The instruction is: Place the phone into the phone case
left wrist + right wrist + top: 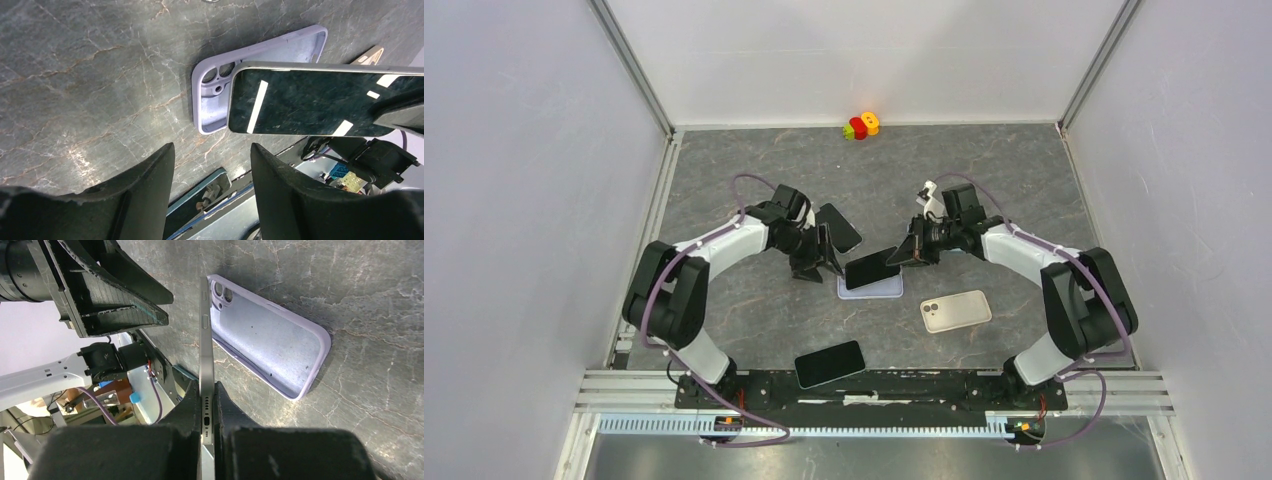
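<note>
The lavender phone case (pixel 871 290) lies open side up on the table, camera cutout toward the left arm. A dark-screened phone (pixel 870 267) with a silver frame hangs tilted just above it, and my right gripper (pixel 908 254) is shut on its port end. In the right wrist view the phone (pixel 206 335) stands edge-on between the right gripper (pixel 206 395), with the case (pixel 270 340) beside it. My left gripper (pixel 212 150) is open and holds nothing, a little short of the case (pixel 212 102) and the phone's free end (pixel 310 102). From above, the left gripper (pixel 826 262) sits left of the case.
A second dark phone (pixel 838 227) lies behind the left gripper. Another phone (pixel 829 363) rests near the front rail. A beige phone-shaped item (pixel 956 311) lies camera side up, right of the case. A small red, yellow and green toy (pixel 862 125) sits by the back wall.
</note>
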Controlling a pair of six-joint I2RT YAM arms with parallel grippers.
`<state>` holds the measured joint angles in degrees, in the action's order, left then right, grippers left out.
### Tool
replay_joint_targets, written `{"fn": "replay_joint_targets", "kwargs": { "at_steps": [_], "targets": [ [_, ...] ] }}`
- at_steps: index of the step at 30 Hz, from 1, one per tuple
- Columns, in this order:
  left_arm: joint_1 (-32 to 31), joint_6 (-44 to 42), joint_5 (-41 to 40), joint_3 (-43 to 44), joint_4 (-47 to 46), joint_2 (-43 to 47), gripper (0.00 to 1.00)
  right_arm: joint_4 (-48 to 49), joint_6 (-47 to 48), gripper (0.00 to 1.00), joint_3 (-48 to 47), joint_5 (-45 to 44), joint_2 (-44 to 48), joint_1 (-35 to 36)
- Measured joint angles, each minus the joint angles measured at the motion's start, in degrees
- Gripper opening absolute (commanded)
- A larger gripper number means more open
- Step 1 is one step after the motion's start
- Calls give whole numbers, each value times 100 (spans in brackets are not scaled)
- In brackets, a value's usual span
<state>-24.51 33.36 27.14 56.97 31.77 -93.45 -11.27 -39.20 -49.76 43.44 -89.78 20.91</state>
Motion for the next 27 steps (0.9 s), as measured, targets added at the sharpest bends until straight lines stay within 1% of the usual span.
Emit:
{"fn": "replay_joint_targets", "kwargs": {
  "at_steps": [8, 18, 20, 21, 27],
  "targets": [
    [-66, 0, 13, 144, -85, -302, 60, 133, -15, 0, 0, 7, -282, 133],
    [-201, 7, 15, 173, -243, -555, 57, 199, 7, 0, 28, 44, -431, 136],
    [-240, 9, 15, 205, -280, -658, 50, 256, 2, 0, 61, 48, -472, 136],
    [-262, 13, 15, 234, -295, -723, 48, 293, 2, 0, 83, 46, -501, 138],
    [-396, 26, -13, 435, -319, -1047, 45, 400, 2, 0, 94, 42, -629, 162]
  ]
}}
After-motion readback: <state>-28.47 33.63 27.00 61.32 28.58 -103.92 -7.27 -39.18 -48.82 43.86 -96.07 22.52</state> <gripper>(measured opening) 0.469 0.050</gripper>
